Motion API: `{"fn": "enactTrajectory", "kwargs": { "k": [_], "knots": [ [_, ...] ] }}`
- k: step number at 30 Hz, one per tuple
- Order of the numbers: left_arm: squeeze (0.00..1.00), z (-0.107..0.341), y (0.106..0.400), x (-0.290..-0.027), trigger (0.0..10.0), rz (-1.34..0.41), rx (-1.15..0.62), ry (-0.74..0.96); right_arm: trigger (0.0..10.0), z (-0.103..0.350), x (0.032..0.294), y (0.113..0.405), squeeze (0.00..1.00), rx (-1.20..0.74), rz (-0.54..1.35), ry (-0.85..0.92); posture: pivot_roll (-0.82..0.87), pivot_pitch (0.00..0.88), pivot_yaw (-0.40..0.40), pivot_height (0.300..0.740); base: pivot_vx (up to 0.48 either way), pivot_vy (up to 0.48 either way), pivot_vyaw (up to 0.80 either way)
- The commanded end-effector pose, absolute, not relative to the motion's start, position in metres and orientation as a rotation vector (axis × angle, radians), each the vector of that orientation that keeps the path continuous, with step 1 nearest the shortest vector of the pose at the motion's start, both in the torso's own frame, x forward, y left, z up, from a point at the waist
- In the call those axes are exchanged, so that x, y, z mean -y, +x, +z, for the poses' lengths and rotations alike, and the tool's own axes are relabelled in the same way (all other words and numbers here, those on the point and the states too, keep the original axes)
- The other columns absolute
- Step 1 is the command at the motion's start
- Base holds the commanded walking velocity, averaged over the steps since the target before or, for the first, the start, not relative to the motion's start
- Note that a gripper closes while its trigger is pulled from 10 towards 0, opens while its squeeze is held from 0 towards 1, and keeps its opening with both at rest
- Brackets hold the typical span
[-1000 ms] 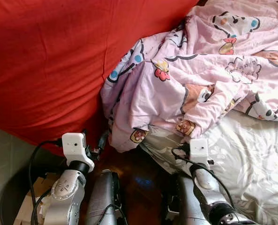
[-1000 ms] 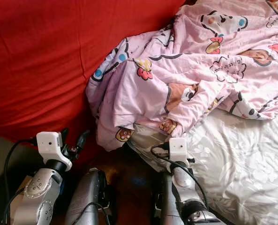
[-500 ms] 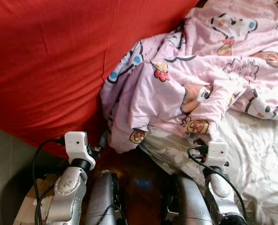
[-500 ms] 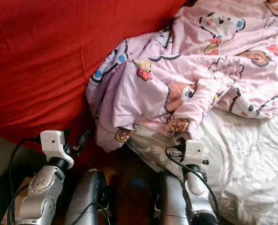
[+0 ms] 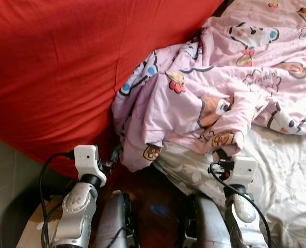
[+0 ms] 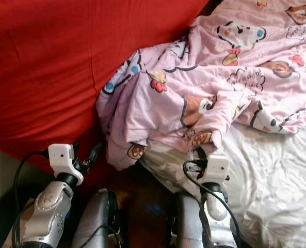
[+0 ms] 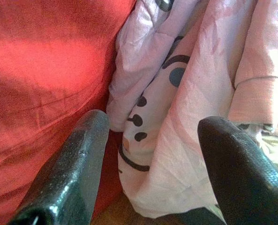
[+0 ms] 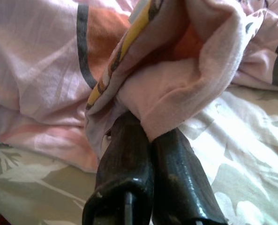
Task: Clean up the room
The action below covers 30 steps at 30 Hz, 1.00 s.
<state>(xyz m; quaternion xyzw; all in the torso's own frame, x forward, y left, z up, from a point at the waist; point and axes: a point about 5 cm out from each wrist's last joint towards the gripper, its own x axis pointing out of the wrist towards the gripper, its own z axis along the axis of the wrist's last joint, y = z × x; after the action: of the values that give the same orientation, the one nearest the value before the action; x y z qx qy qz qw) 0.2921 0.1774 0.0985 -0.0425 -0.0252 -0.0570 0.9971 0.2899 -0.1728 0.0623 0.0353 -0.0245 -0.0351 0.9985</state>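
Right gripper clenched on a fold of the pink cartoon-printed quilt, crumpled over the pale leaf-patterned bedsheet. Left gripper released, fingers spread beside the quilt's hanging corner, against the red fabric backdrop.

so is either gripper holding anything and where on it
The right gripper is shut on a folded edge of the pink blanket. The left gripper is open by the blanket, holding nothing.

Bright daylight falls from the right, glaring on the white sheet and washing out its folds. The red cover is unevenly lit. Deep shadow lies on the floor near the robot. Head views are sharp; wrist views are soft close up.
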Motion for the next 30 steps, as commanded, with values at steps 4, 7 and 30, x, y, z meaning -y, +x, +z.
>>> {"fn": "enactTrajectory", "kwargs": {
  "k": [4,7,30],
  "knots": [
    [0.00,0.082,0.285,-0.185,10.0,-0.105,-0.004,-0.066,10.0,0.053,0.181,0.282,0.00,0.002,-0.116,0.070,0.01,0.235,0.035,0.687,0.000,0.000,0.00],
    [0.00,0.077,0.284,-0.187,10.0,-0.096,-0.019,-0.065,10.0,0.053,0.183,0.281,0.00,-0.001,-0.122,0.070,0.01,0.229,0.036,0.707,0.000,0.000,0.00],
    [0.00,0.065,0.277,-0.190,10.0,-0.041,-0.025,-0.099,10.0,0.055,0.179,0.285,0.00,-0.030,-0.065,0.034,0.02,0.253,0.018,0.740,0.000,0.000,0.00]
  ]
}}
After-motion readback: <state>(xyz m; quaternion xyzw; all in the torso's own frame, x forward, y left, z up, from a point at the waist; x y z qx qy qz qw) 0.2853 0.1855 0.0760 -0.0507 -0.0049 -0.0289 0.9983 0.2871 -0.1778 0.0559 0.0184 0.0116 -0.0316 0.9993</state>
